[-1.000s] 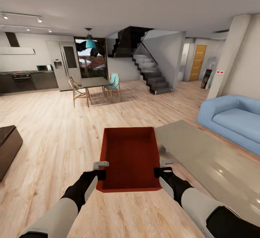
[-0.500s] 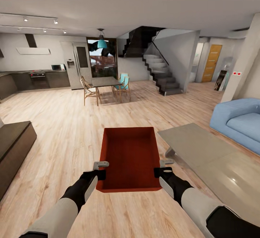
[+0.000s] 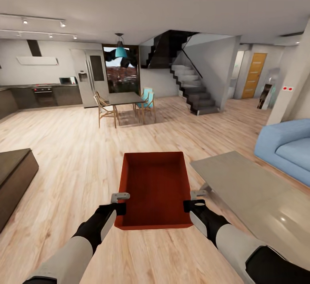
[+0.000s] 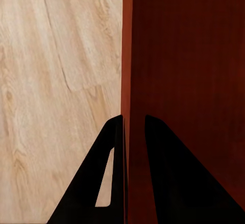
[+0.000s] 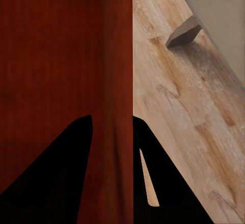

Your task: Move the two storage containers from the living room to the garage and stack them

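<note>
One orange-red open-top storage container [image 3: 155, 185] hangs level in front of me above the light wood plank floor [image 3: 64, 154] of the living room. My left gripper [image 3: 121, 204] is shut on its left wall near the near corner, and my right gripper [image 3: 190, 202] is shut on its right wall. In the left wrist view the dark fingers [image 4: 109, 183] of the left gripper [image 4: 133, 124] straddle the container's wall [image 4: 189, 55]. The right wrist view has the right gripper [image 5: 113, 121] pinching the container's other wall [image 5: 56, 45].
A low grey table [image 3: 241, 180] stands just right of the container, with a light blue sofa [image 3: 286, 144] beyond it. A dark low cabinet [image 3: 15, 172] is at the left. Ahead are a dining table with chairs [image 3: 122, 101], stairs [image 3: 193, 90] and an orange-brown door [image 3: 253, 75].
The whole view has swung to the left, so the room has shifted right in the picture. The container stays held the same way between both grippers.
</note>
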Controlling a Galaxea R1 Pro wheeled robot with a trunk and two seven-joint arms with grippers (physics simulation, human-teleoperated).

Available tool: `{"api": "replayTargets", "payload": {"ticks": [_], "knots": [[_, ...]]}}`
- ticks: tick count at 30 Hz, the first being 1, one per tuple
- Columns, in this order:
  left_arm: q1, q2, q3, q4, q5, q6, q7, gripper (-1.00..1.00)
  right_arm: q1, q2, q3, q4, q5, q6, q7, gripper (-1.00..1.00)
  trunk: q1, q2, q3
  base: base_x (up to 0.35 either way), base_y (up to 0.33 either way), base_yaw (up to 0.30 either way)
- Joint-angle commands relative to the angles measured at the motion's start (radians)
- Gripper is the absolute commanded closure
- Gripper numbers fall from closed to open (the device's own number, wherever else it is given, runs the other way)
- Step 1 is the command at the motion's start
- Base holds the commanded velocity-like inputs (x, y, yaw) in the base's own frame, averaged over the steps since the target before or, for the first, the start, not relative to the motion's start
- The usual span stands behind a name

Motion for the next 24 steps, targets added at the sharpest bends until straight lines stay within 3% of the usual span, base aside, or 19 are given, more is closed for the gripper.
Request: {"api": "replayTargets", "payload": {"ticks": [1, 24], "knots": [[-0.002, 0.001, 0.007, -0.005, -0.025, 0.008, 0.028, 1.00, -0.001, -0.003, 0.013, 0.008, -0.003, 0.006, -0.010, 1.00, 0.001, -0.002, -0.002, 0.322, 0.000, 0.000], [-0.002, 0.003, 0.007, -0.005, -0.025, 0.008, 0.028, 1.00, -0.001, -0.001, 0.013, 0.008, -0.003, 0.007, -0.010, 1.00, 0.001, -0.002, -0.002, 0.322, 0.000, 0.000]]}}
